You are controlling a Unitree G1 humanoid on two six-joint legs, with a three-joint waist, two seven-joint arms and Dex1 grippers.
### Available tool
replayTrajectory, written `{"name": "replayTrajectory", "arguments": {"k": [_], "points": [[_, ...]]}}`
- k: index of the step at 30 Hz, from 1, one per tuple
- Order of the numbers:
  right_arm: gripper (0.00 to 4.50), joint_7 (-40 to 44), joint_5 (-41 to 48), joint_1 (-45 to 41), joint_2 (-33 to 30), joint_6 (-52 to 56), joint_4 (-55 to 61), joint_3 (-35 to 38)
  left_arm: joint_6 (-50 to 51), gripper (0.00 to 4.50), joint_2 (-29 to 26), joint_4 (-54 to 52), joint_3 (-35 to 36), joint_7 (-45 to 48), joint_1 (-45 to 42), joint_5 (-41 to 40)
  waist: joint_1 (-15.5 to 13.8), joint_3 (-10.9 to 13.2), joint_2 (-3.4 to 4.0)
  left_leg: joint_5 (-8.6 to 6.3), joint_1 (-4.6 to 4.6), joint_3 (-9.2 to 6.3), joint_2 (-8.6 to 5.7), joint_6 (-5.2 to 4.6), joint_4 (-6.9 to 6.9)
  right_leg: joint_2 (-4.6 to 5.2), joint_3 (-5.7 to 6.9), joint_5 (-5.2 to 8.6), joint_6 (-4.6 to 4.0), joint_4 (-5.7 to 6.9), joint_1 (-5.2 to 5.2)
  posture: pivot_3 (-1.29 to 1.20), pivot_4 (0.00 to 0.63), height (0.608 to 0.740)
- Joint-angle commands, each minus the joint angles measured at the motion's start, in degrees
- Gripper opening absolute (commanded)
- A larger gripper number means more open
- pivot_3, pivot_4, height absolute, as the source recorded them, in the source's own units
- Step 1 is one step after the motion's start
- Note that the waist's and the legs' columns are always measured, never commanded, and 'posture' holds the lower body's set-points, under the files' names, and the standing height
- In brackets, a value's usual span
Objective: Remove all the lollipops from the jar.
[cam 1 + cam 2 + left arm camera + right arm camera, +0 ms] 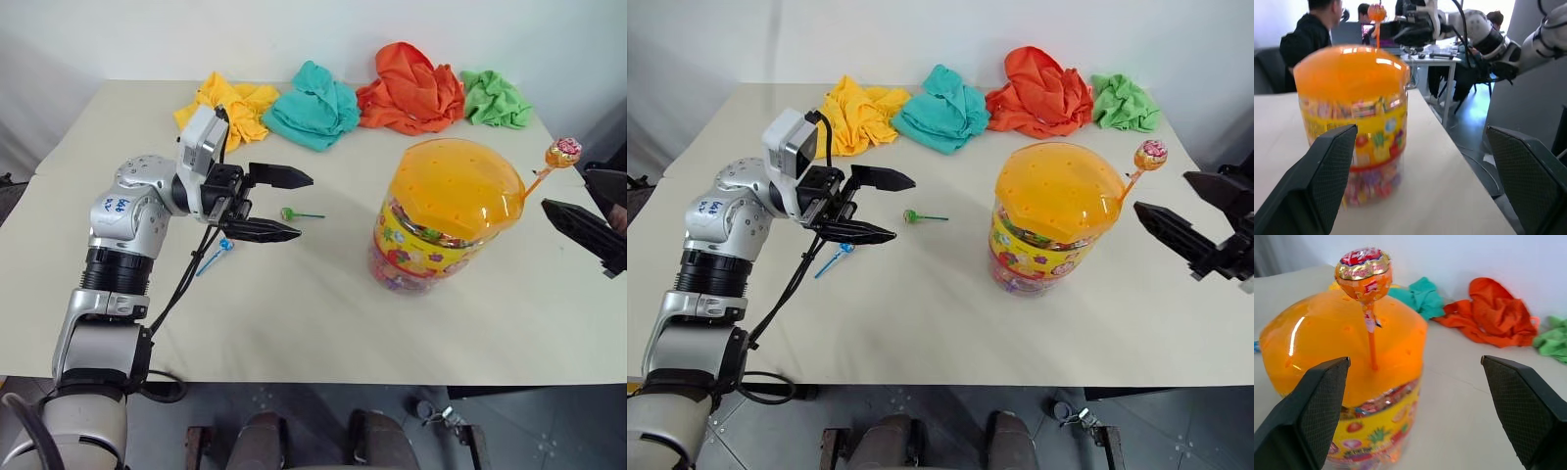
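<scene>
Left tool: we see its two black fingers spread wide and holding nothing, pointing level across the worktop toward the jar, above the two loose lollipops.
Right tool: we see it wide too, empty, at the right side of the worktop, its fingers aimed at the jar's lid and the stick rising from it.
Worktop: pale and plain, carrying everything we list here.
Blue-stick lollipop: lies flat on the worktop, below the left tool's lower finger, well apart from the jar.
Green-stick lollipop: lies flat just beyond the blue one, between the left tool and the jar, touching neither.
Jar: stands upright on the right half of the worktop, domed orange lid on, yellow label band below it, small sweets visible through the clear wall at its base.
Orange-stick lollipop: we find it standing in a hole of the lid on the side nearest the right tool, tilted outward, head well above the dome.
Cloths: yellow, teal, orange and green, crumpled in a row along the far edge.
</scene>
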State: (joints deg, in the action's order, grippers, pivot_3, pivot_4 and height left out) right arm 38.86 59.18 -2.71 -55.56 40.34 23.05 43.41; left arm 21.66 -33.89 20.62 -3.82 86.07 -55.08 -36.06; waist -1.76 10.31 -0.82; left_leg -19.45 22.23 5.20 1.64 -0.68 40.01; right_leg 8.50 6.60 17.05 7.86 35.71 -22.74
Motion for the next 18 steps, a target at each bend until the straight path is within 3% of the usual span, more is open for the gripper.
{"name": "replayTrajectory", "arguments": {"k": [1,5,8,16,18], "points": [[4.5,1.59,1.42,-3.62,-1.47,0.46,-1.4,-1.6,-0.29,4.48,-0.01,-3.09,2.03,5.46,-0.5,-1.98,0.08,0.0,0.0,-0.01,0.0,0.01,0.0,-0.01,0.01,0.0,0.0,0.0,0.0,0.0,0.0,0.0,0.15,0.74],[4.5,3.23,0.04,-8.62,-1.5,0.25,-4.02,-6.37,-0.04,4.48,-0.12,-4.01,2.48,4.29,0.12,-1.8,0.38,0.0,0.0,-0.01,-0.01,0.01,0.02,-0.01,-0.01,-0.01,0.0,0.0,0.0,-0.01,0.0,0.0,0.15,0.74],[3.94,2.91,-1.19,-11.84,-1.36,0.43,-5.77,-8.71,0.04,4.5,0.06,-4.6,3.06,3.64,0.49,-2.09,0.39,0.0,0.01,-0.01,-0.01,0.02,0.02,-0.01,-0.01,-0.01,0.0,0.0,0.0,-0.01,0.0,0.0,0.15,0.74],[1.29,2.93,-0.47,-14.96,-1.76,2.13,-6.19,-7.89,0.9,4.5,-0.14,-5.51,4.04,3.78,1.11,-2.32,0.27,0.0,0.01,-0.01,0.0,0.02,0.02,-0.01,-0.02,-0.01,0.01,0.0,0.0,-0.03,-0.01,0.0,0.15,0.74],[0.44,2.45,-0.11,-15.7,-1.81,2.64,-5.98,-7.4,1.04,4.5,-0.07,-5.7,4.13,3.86,1.21,-2.33,0.29,0.0,0.01,-0.01,0.0,0.03,0.02,-0.01,-0.01,-0.01,0.01,0.0,0.0,-0.03,-0.01,0.0,0.15,0.74]]}}
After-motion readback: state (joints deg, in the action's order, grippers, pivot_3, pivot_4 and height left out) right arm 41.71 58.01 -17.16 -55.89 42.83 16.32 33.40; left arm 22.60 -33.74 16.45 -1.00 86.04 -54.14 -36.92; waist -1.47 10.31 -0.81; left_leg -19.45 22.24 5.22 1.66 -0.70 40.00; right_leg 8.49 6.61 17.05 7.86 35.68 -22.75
